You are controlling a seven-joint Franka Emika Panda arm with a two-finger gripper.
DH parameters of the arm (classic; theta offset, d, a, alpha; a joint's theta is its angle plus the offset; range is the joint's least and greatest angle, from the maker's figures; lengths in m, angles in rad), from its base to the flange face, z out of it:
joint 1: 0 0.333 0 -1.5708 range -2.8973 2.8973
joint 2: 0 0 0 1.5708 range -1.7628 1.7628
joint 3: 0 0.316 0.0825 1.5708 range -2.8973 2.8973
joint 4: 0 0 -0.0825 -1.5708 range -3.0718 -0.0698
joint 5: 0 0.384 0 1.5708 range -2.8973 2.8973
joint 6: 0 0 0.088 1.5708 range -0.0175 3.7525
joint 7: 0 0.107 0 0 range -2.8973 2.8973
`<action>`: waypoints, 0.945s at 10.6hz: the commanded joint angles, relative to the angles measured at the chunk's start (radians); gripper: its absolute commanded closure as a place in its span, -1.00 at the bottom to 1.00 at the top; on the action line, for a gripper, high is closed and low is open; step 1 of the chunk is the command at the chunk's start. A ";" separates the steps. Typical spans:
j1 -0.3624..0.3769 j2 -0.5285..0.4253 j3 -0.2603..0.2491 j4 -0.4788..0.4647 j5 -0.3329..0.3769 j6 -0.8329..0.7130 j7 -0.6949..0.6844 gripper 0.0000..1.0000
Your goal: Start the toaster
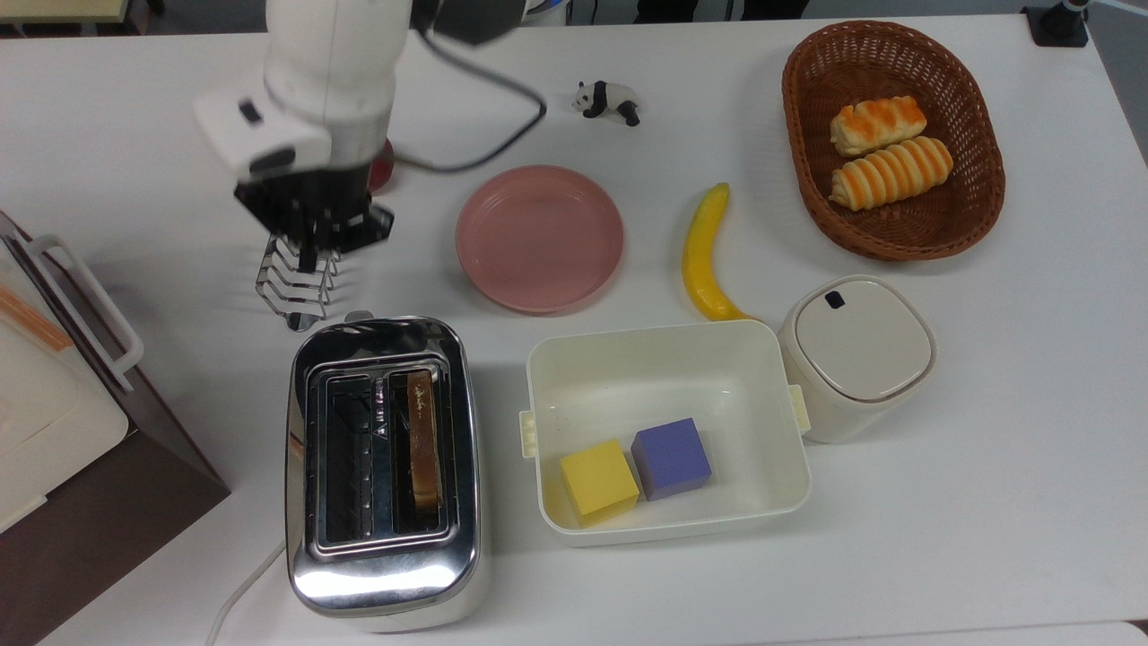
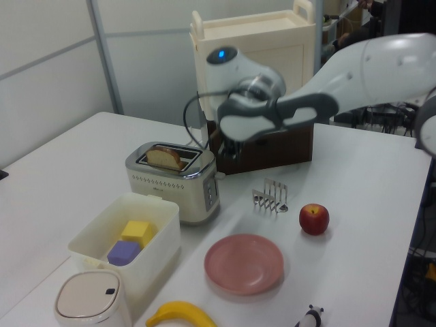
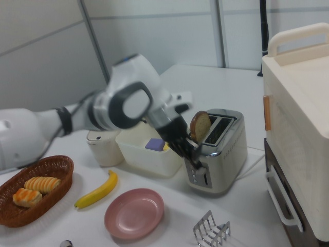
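Observation:
The chrome toaster [image 1: 381, 467] stands at the front of the table in the top view, white cord trailing off its near end. A slice of toast [image 2: 163, 158] sticks up out of one slot, also seen as toast [image 3: 199, 126] in the right view. My gripper [image 1: 308, 258] hangs shut above the table, past the toaster's lever end and over the wire rack, touching neither. In the left view the gripper [image 2: 228, 150] is raised to the right of the toaster [image 2: 174, 184]. In the right view the gripper [image 3: 194, 156] overlaps the toaster's [image 3: 221, 149] end panel.
A wire toast rack [image 1: 294, 292] sits just beyond the toaster. Pink plate [image 1: 539, 238], banana [image 1: 702, 256], white tub [image 1: 665, 350] with two cubes, lidded canister [image 1: 856, 354], bread basket [image 1: 892, 139], panda [image 1: 607, 99] and apple [image 2: 314, 219] surround it. A boxy appliance [image 1: 54, 395] stands at the top view's left.

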 commanded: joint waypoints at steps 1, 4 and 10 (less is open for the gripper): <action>0.035 -0.137 0.017 -0.038 0.027 -0.090 -0.011 1.00; 0.055 -0.249 0.015 -0.019 0.139 -0.220 -0.018 1.00; 0.055 -0.359 0.006 -0.019 0.310 -0.346 -0.033 1.00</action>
